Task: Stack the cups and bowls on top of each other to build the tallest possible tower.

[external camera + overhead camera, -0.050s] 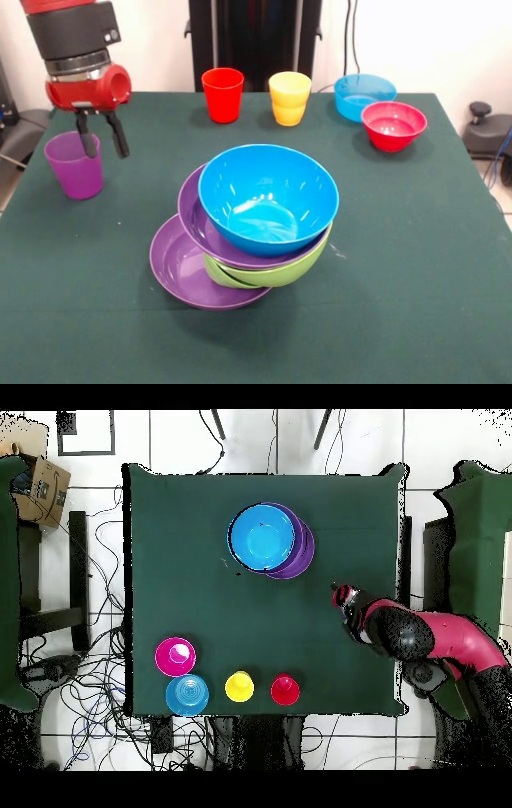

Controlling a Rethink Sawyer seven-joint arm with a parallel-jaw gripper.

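Robot tool, fingers spread, hovers just over the purple cup, left of the tower. Best: centre on the rim, descend straight.

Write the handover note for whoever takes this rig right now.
Gripper: open, empty, hanging beside the purple cup, one finger over its rim.
Tower, mid-table: four large bowls, purple, lime green, purple, with the blue bowl on top, lopsided.
Loose at the table's edge: red cup, yellow cup, light blue bowl, red bowl.
Left: add the small bowls and cups. The heap leans; placing gently seems wise.
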